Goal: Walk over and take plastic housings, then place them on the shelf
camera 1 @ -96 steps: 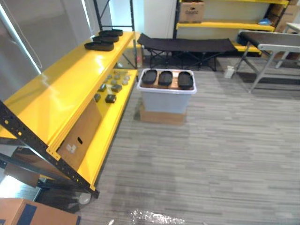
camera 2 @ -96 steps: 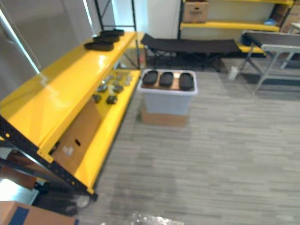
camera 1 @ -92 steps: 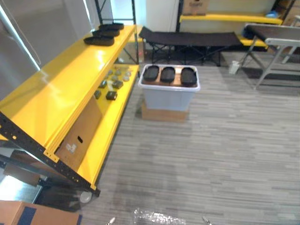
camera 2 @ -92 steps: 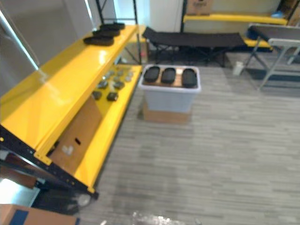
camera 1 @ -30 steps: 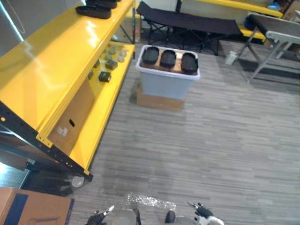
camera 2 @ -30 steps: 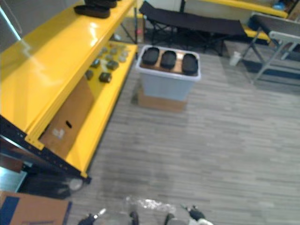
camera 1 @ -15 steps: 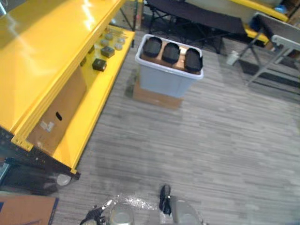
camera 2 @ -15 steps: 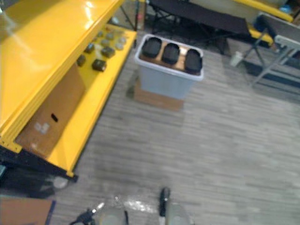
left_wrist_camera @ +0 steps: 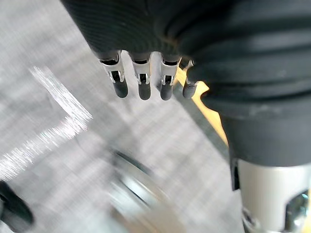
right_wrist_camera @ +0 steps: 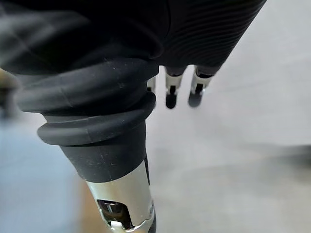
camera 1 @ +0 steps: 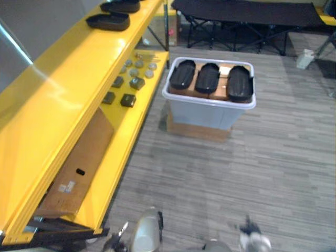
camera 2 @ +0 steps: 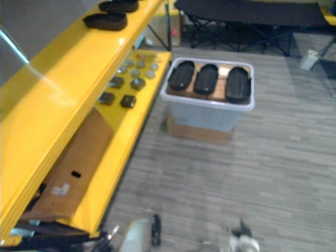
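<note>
Looking down from the robot's head: three black plastic housings (camera 1: 208,77) lie side by side across the top of a pale grey bin (camera 1: 202,114). The bin stands on a flat cardboard box (camera 1: 197,131) on the grey striped floor (camera 1: 262,168). Whether anything lies deeper in the bin cannot be told. Each housing is an elongated oval, its long axis pointing away from the robot. The bin is straight ahead and well apart from both hands, which hang low near the floor at the robot's sides. It seems a little nearer the right hand's side, so more walking is needed before any reach. In the wrist views the left hand (left_wrist_camera: 142,82) and the right hand (right_wrist_camera: 197,94) each point straight, released fingers (left_wrist_camera: 166,83) downward, holding nothing. To the robot's left runs a long yellow shelf (camera 1: 68,89), just beside the bin. Three more black housings (camera 1: 107,21) already rest at the far end of its top board. Small dark and grey parts (camera 1: 127,100) sit on its lower level. A black folding cot (camera 1: 247,10) stands beyond the bin.
</note>
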Tool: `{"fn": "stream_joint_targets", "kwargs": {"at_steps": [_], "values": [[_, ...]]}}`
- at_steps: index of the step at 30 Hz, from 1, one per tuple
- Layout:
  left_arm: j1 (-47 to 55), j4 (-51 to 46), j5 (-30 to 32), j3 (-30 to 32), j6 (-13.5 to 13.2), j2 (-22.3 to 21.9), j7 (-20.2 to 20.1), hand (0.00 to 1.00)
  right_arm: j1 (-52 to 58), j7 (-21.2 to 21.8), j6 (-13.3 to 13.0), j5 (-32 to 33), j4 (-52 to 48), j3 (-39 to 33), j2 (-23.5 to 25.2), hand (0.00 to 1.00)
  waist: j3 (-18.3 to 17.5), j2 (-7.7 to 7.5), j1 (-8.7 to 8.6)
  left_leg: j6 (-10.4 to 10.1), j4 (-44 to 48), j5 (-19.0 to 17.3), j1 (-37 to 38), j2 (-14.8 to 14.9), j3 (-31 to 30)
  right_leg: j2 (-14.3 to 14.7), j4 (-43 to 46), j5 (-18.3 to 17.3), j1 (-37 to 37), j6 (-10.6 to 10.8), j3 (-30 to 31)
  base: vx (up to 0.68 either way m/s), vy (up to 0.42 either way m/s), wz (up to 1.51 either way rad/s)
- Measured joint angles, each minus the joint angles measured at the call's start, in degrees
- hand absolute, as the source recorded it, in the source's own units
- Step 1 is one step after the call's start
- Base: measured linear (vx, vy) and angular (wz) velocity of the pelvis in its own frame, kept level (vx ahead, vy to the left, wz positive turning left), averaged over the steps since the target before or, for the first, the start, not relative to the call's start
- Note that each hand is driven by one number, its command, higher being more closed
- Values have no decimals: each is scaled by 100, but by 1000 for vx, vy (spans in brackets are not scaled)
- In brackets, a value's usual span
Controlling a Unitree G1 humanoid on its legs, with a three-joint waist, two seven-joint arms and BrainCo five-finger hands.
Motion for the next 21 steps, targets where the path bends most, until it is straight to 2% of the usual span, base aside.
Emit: {"fn": "stream_joint_targets", "kwargs": {"at_steps": [1, 2, 4, 5, 6, 7, 8, 9, 10, 11, 12, 13, 14, 15, 16, 17, 19, 21], "values": [[17, 9, 80, -21, -45, 105, -102, 0, -257, -1, 4, 24, -69, 22, -29, 0, -1, -164, 86, 28, 151, -216, -57, -87, 4, -57, 13, 34, 16, -57, 13, 378, 92, 14], [11, 11, 177, -57, -45, 129, -189, 0, -403, 5, 4, 27, -63, 20, -105, 0, -7, -225, 159, 48, 410, -432, -120, -123, -8, -72, 125, 74, 9, -51, 41, 456, 158, 9], [25, 10, 230, -123, -53, 184, -224, 0, -459, 28, 8, 34, 11, 27, -156, 0, -16, -308, 174, 141, 591, -786, -5, -161, 29, -206, 973, 103, -242, 17, 162, 383, 155, -5], [36, 4, 320, -164, -83, 219, -225, 0, -448, 30, 11, 47, 192, 34, -160, 0, -5, -338, 119, 203, 600, -986, 250, -198, 70, -418, 2081, 433, -663, 462, 188, 398, 102, -8], [-3, -6, 336, -359, -193, 281, -221, 0, -326, 22, 39, 29, 480, 33, -155, 0, 3, -321, 54, 318, 586, -1165, 549, -234, 46, -614, 3119, 708, -1031, 628, 185, 419, 78, 2], [-25, -22, 319, -463, -275, 296, -218, 0, -257, 27, 44, -11, 631, 31, -145, 0, 7, -315, 23, 349, 580, -1242, 698, -243, 16, -678, 3439, 499, -1154, 475, 146, 445, 25, 20], [-118, -156, 302, -566, -431, 374, -220, 0, -59, 47, 61, -43, 895, 31, -94, 0, 13, -304, -12, 315, 475, -1300, 1027, -238, -7, -673, 3668, 138, -1412, 300, 58, 453, -47, 31], [-271, -357, 143, -562, -583, 402, -219, 0, 108, 77, 63, -155, 1058, 32, -31, 0, 28, -251, -60, 306, 287, -1309, 1260, -203, -132, -608, 3462, -87, -1703, 126, -159, 439, -90, 36], [-370, -467, 95, -563, -652, 400, -220, 0, 170, 79, 63, -212, 1084, 31, -10, 0, 21, -233, -118, 295, 214, -1303, 1342, -122, -184, -516, 3240, -143, -1862, 79, -265, 466, -177, 39], [-556, -640, 17, -601, -792, 380, -221, 0, 262, 77, 75, -252, 1083, 29, 12, 0, 0, -116, -217, 236, 140, -1296, 1384, 95, -287, -276, 2591, -143, -2233, 41, -394, 359, -163, 28], [-720, -717, -132, -732, -895, 385, -221, 0, 358, 66, 123, -247, 1068, 4, 23, 0, -20, -16, -237, 75, 44, -1309, 1470, 296, -309, -138, 1678, 104, -2499, 34, -389, 356, -169, 20], [-801, -749, -140, -775, -931, 380, -218, 0, 405, 68, 168, -248, 1068, -45, 43, 0, -28, -21, -238, 10, -5, -1333, 1542, 361, -318, -130, 1182, 353, -2564, 14, -376, 411, -244, 18], [-888, -791, -167, -786, -968, 372, -207, 0, 534, 60, 200, -230, 1055, -230, 159, 0, -56, -53, -240, -219, -12, -1465, 1673, 469, -328, -150, 228, 1049, -2634, -68, -309, 438, -283, 18], [-888, -844, -260, -786, -968, 385, -189, 0, 633, 50, 232, -240, 1026, -335, 247, 0, -100, -135, -244, -377, 17, -1566, 1733, 476, -339, -179, -202, 1554, -2646, -38, -281, 519, -400, 33], [-903, -798, -337, -760, -954, 429, -158, 0, 720, 15, 286, -236, 1028, -437, 374, 0, -178, -264, -291, -596, 142, -1809, 1782, 498, -484, -241, -318, 2622, -2683, 99, -166, 341, -273, 15], [-951, -635, -351, -757, -910, 237, -98, 0, 664, 25, 315, -286, 1058, -490, 250, 0, -237, 30, -258, -629, 178, -1854, 1821, 782, -656, 4, 0, 2504, -2715, -43, -296, 375, -293, 13], [-913, -524, -332, -863, -763, -122, -11, 0, 668, 134, 421, -454, 1069, -587, 86, 0, -396, 191, -317, -608, -159, -1697, 2014, 970, -831, 219, 185, 2094, -2717, -135, -360, 356, -238, -4], [-928, -371, -277, -975, -622, -155, 71, 0, 692, 254, 542, -507, 1077, -569, 116, 0, -403, 155, -381, -648, -485, -1399, 2295, 950, -832, 173, 565, 1713, -2717, -136, -379, 270, -217, 10]]}}
